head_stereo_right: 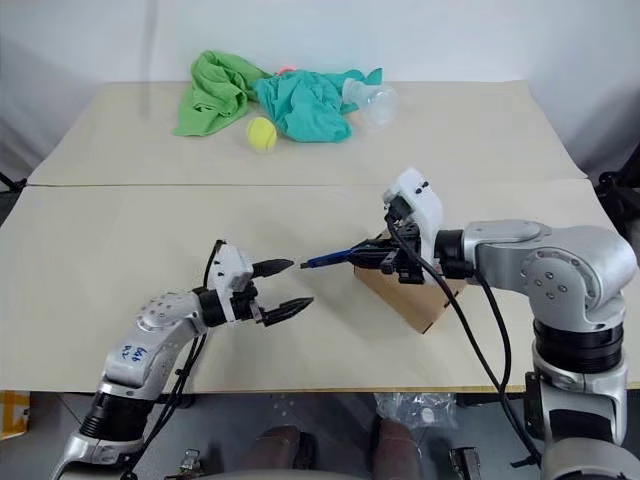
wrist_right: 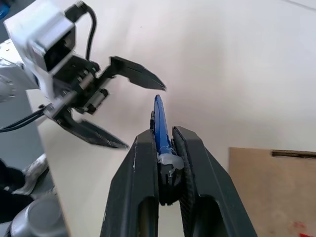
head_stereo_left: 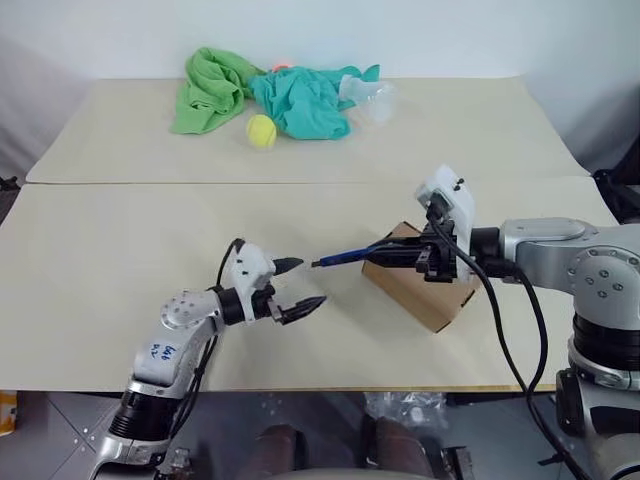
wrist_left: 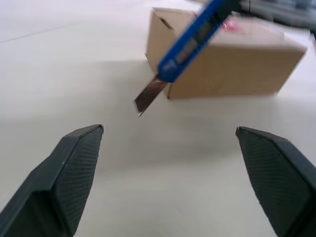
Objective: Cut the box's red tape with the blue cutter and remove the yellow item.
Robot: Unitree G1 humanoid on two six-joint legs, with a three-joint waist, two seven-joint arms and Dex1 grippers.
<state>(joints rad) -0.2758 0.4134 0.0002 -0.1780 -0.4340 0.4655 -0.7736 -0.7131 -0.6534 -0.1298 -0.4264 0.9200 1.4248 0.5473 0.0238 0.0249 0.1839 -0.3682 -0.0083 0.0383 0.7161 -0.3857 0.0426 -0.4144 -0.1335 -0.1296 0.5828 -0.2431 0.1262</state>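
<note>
The blue cutter [head_stereo_left: 352, 254] is a slim plastic utility knife held nearly level above the table [head_stereo_left: 120, 250], clamped at its rear end between the two black fingers of the right gripper [head_stereo_left: 425, 258]. Its tip points toward the left gripper [head_stereo_left: 296, 287], whose textured, wedge-shaped fingers stand wide apart just short of that tip, touching nothing. The left wrist view adds a detail the head views do not resolve: a short, dull metal blade [wrist_left: 149, 95] sticking out of the blue handle. The right wrist view shows the handle pinched tight between ribbed black pads [wrist_right: 190, 163], with a pale translucent piece at the grip.

Directly below and behind the right gripper sits the box [head_stereo_left: 430, 292], a small plain brown cardboard carton resting on the pale, matte table near its front edge. A smear of the red tape [wrist_left: 228, 25] shows on the box's top in the left wrist view.

Far back on the table lie a crumpled green cloth [head_stereo_left: 210, 88], a teal cloth [head_stereo_left: 305, 102], a fuzzy tennis ball [head_stereo_left: 261, 130] and a clear plastic container [head_stereo_left: 368, 100].
</note>
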